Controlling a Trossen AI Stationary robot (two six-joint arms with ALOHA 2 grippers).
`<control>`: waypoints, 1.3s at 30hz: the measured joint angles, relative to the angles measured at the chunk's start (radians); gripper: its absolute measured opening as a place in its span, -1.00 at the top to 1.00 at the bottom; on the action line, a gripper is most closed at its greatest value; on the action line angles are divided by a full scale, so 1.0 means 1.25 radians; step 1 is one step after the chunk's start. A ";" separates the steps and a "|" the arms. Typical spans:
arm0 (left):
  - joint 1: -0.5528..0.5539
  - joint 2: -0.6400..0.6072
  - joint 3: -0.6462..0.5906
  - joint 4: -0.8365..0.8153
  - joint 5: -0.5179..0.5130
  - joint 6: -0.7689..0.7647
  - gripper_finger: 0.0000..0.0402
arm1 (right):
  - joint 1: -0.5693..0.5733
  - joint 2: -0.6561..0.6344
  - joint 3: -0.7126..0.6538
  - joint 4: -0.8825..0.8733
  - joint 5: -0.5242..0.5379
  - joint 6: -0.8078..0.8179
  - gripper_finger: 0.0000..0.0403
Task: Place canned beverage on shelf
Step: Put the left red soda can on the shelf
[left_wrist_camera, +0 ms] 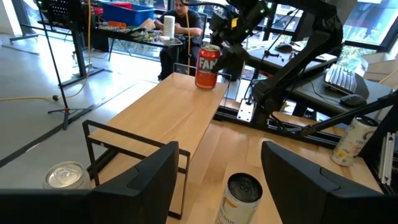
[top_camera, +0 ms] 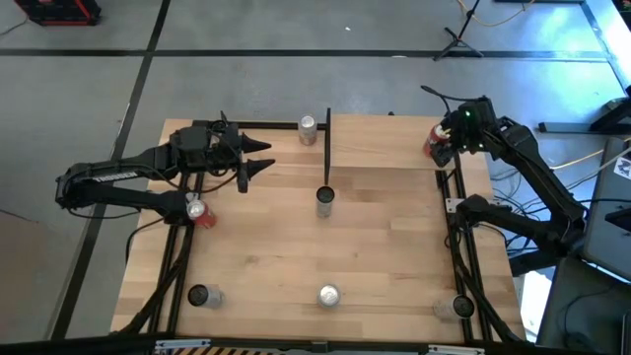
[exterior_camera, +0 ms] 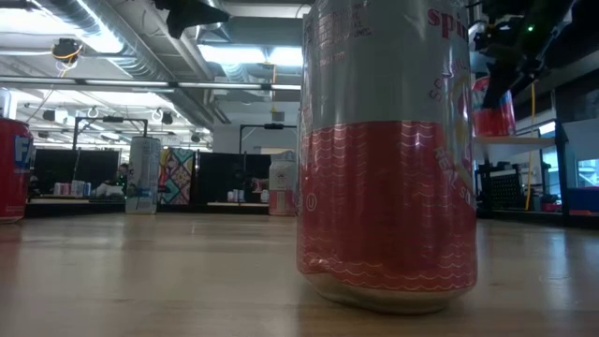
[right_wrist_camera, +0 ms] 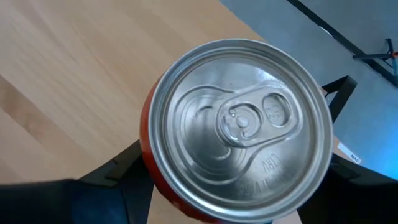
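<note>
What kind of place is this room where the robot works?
Probably a robotics lab or workshop. The ceiling shows bare pipes, a person sits at a cluttered desk behind the wooden table, and cables trail across a grey concrete floor.

We see a plank-patterned wooden tabletop (top_camera: pixel 385 247) carrying a raised pale shelf (left_wrist_camera: pixel 177 115) on thin black posts. A red can (left_wrist_camera: pixel 208 66) stands upright at the shelf's far corner. On the tabletop itself stand a silver-topped can (top_camera: pixel 327 295) near the front edge, a black-topped one at the middle and one (top_camera: pixel 309 126) at the far edge.
</note>
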 joint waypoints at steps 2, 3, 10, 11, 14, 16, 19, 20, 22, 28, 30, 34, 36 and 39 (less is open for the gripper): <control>0.000 0.000 0.000 0.000 0.000 0.000 -0.12 | 0.000 0.000 -0.004 0.005 0.006 0.006 -0.40; 0.000 0.000 0.000 0.000 0.000 0.000 -0.12 | 0.000 -0.001 -0.007 0.009 0.007 0.010 -0.43; 0.000 0.000 0.000 0.000 0.000 0.000 -0.12 | 0.000 -0.001 -0.013 0.014 0.009 0.020 -0.67; 0.000 0.000 0.000 0.000 0.000 0.000 -0.12 | 0.000 0.000 -0.011 0.009 0.009 0.022 -0.69; 0.000 0.000 0.000 0.000 0.000 0.000 -0.12 | 0.000 0.001 0.005 -0.005 0.008 0.026 -0.71; 0.000 0.000 0.000 0.000 0.000 0.000 -0.12 | 0.000 0.001 0.021 -0.010 0.008 0.028 -0.70; 0.000 0.000 0.000 0.000 0.000 0.000 -0.12 | 0.000 0.001 0.048 -0.032 0.008 0.040 -0.67; 0.000 0.000 0.000 0.000 0.000 0.000 -0.12 | 0.000 0.001 0.059 -0.039 0.008 0.045 -0.66; 0.000 0.000 0.000 0.000 0.000 0.000 -0.12 | 0.000 0.001 0.088 -0.055 0.008 0.059 -0.65; 0.000 0.000 0.000 0.000 0.000 0.000 -0.12 | 0.001 0.010 0.212 -0.075 0.008 0.123 -0.65; 0.000 0.000 0.000 0.000 0.000 0.000 -0.12 | 0.001 0.027 0.261 -0.086 0.003 0.167 -0.65; 0.000 0.000 0.000 0.000 0.000 0.000 -0.12 | 0.037 0.082 0.326 -0.129 -0.028 0.316 -0.65; 0.000 0.000 0.000 0.000 0.000 0.000 -0.12 | 0.073 0.109 0.336 -0.161 -0.018 0.368 -0.65; 0.000 0.000 0.000 0.000 0.000 0.000 -0.12 | 0.137 0.141 0.336 -0.208 0.027 0.391 -0.65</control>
